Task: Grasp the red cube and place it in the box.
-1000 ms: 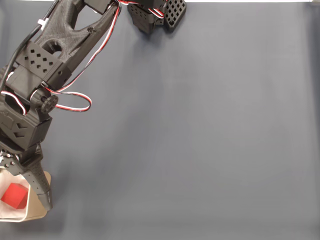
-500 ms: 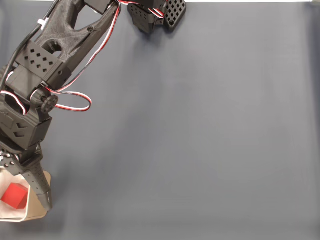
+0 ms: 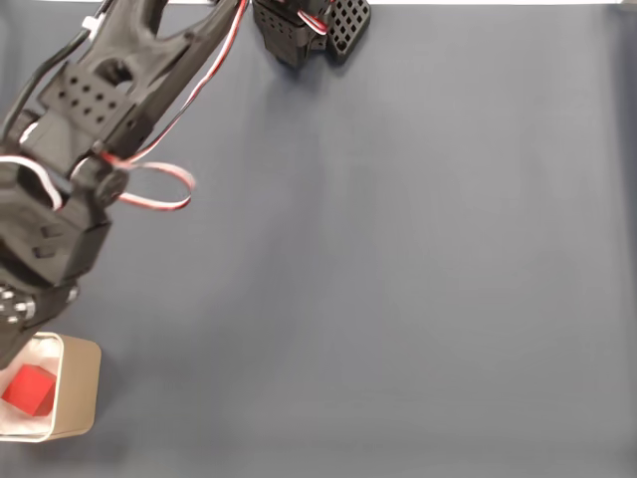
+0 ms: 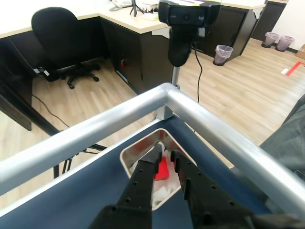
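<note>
Red and hard, the light cube is seen in the box at the table's corner, and the gripper is held slightly open above it.

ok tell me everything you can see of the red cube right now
The red cube is a small, plain, bright red block with matte faces. It sits inside the box, on the white interior, near the left edge of the fixed view. Its edges are turned at an angle to the box walls. In the wrist view it shows as a red patch between the two black fingers, which stand apart above it; nothing grips it.
</note>
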